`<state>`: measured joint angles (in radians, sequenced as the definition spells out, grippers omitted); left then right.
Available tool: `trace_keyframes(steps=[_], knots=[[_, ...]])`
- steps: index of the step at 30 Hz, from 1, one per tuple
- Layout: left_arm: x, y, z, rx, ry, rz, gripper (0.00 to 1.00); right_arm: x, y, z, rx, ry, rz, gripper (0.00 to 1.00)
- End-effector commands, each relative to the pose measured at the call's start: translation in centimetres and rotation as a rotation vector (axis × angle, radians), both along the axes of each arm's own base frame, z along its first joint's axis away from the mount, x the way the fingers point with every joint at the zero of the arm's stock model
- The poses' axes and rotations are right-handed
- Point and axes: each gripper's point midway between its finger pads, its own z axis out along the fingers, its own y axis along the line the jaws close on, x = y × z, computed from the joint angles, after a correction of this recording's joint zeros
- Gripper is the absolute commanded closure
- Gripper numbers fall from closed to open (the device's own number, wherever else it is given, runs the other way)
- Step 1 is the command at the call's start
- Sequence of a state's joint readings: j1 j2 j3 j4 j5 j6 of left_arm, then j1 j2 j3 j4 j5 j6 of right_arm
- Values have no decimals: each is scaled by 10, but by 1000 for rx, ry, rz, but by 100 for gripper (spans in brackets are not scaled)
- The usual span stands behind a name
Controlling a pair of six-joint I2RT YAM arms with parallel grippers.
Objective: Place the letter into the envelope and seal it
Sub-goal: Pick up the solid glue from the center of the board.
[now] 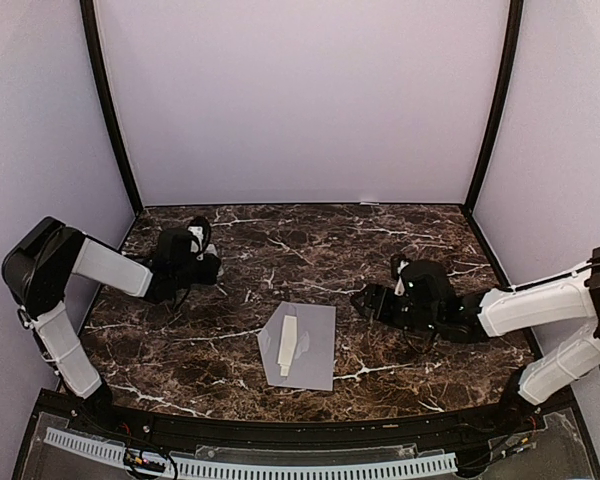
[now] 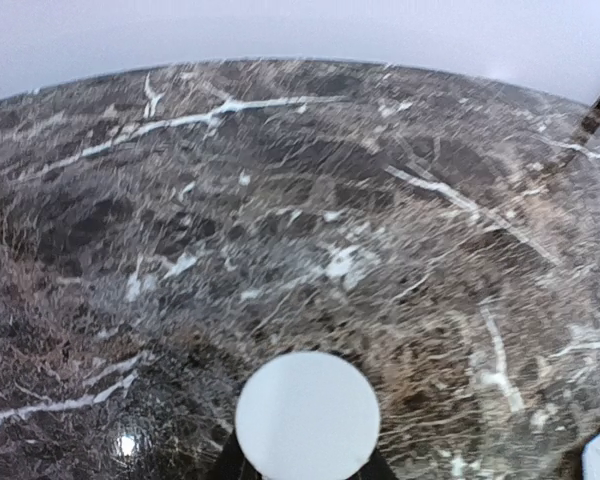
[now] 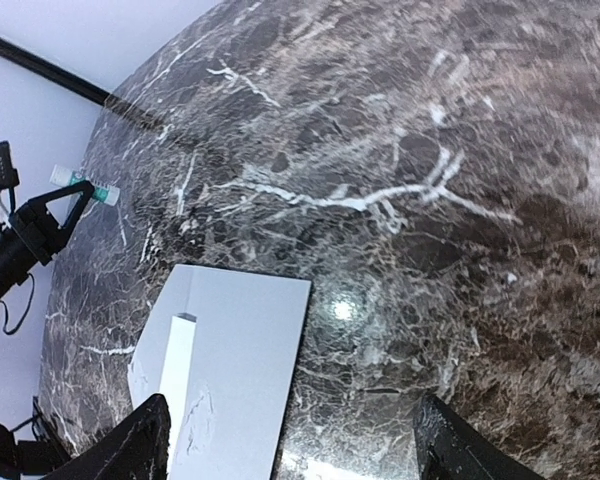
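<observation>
Both grippers flank the plain envelope (image 1: pixel 315 345) — left gripper (image 1: pixel 198 238) pinching a white green-banded tube (image 3: pixel 85 185), right gripper (image 1: pixel 363 298) wide open, empty.

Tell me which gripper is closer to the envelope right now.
Right. The right gripper sits just off the right edge of the envelope, fingers pointing toward it. The left gripper is clearly farther off, to the envelope's back-left.
</observation>
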<state>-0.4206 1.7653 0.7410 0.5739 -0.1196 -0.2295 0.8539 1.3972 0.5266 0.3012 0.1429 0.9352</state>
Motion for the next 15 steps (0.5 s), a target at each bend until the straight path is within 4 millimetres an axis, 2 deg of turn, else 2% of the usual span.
trace_keyframes(steps=[1, 2, 3, 4, 5, 6, 7, 8, 9, 10, 11, 12, 15], knots=[[-20, -37, 72, -132, -53, -192, 90, 8, 13, 60, -27, -170, 121, 20], [-34, -55, 88, -187, -46, -305, 90, 6, 21, 74, -32, -216, 186, 20], [-41, -64, 95, -205, -19, -359, 90, 2, 28, 88, -20, -246, 242, 20], [-60, -83, 110, -261, -11, -480, 90, -2, 36, 101, -7, -274, 298, 20], [-69, -91, 118, -284, 4, -533, 90, -6, 43, 112, 5, -293, 347, 21], [-87, -107, 131, -331, 13, -641, 90, -11, 51, 123, 20, -307, 404, 22], [-96, -114, 139, -348, 31, -690, 89, -14, 57, 135, 34, -325, 444, 23], [-116, -126, 140, -362, 82, -776, 89, -17, 63, 144, 44, -332, 483, 24], [-120, -134, 153, -366, 74, -820, 89, -19, 69, 154, 61, -344, 518, 26], [-140, -144, 149, -361, 128, -894, 89, -22, 75, 163, 77, -353, 546, 27], [-146, -153, 160, -361, 124, -936, 89, -24, 80, 172, 97, -362, 573, 29], [-161, -163, 163, -351, 149, -1000, 89, -26, 85, 184, 118, -377, 592, 30], [-187, -178, 168, -336, 186, -1102, 89, -35, 100, 201, 160, -401, 643, 32]])
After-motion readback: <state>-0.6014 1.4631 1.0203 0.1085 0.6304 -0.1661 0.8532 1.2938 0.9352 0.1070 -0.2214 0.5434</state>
